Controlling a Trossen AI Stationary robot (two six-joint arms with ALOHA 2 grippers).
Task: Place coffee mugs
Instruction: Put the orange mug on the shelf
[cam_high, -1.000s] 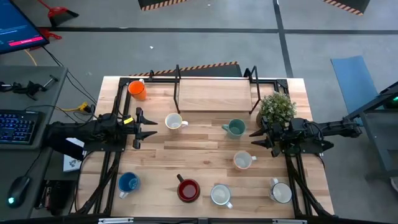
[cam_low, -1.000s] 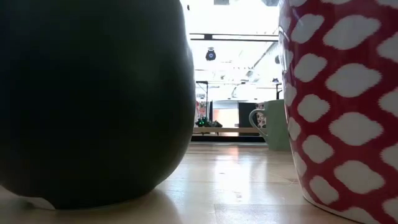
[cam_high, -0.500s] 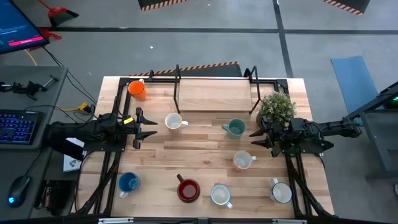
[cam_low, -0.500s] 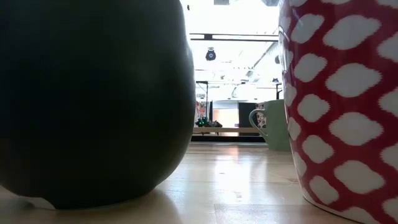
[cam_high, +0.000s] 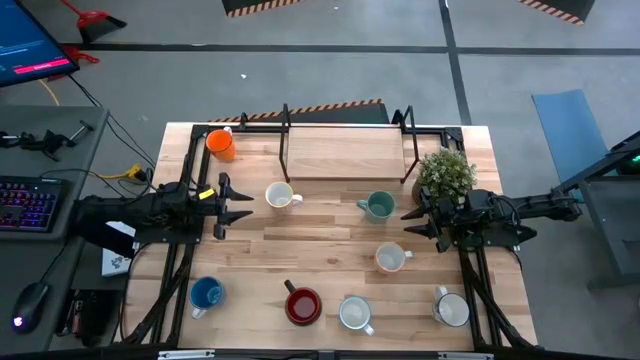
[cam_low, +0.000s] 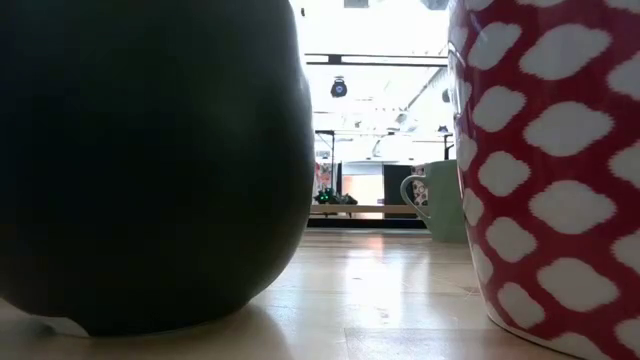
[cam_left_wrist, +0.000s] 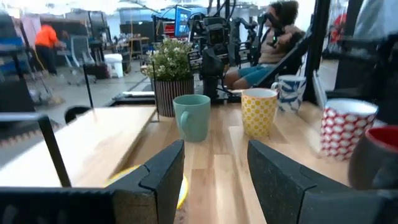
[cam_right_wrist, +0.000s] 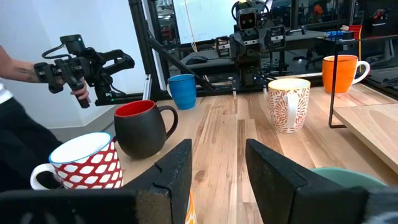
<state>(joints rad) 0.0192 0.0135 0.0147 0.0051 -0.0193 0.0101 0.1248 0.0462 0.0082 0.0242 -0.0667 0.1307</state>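
**Workshop surroundings of the wooden table**

Grey floor (cam_high: 330, 70) crossed by dark lines, with striped hazard tape (cam_high: 262, 7) at the far edge. Side desk (cam_high: 60, 150) carrying a keyboard (cam_high: 28, 203) and a monitor (cam_high: 32, 50). Blue mat (cam_high: 572, 118) opposite. Bright ceiling lights (cam_low: 375, 28); a person seated (cam_left_wrist: 273, 43) among equipment racks

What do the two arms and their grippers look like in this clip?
Both arms are dark, almost black, built of jointed segments. The left gripper and the right gripper each carry two angular black fingers with flat, matte inner faces. A small yellow marking sits near the left wrist.
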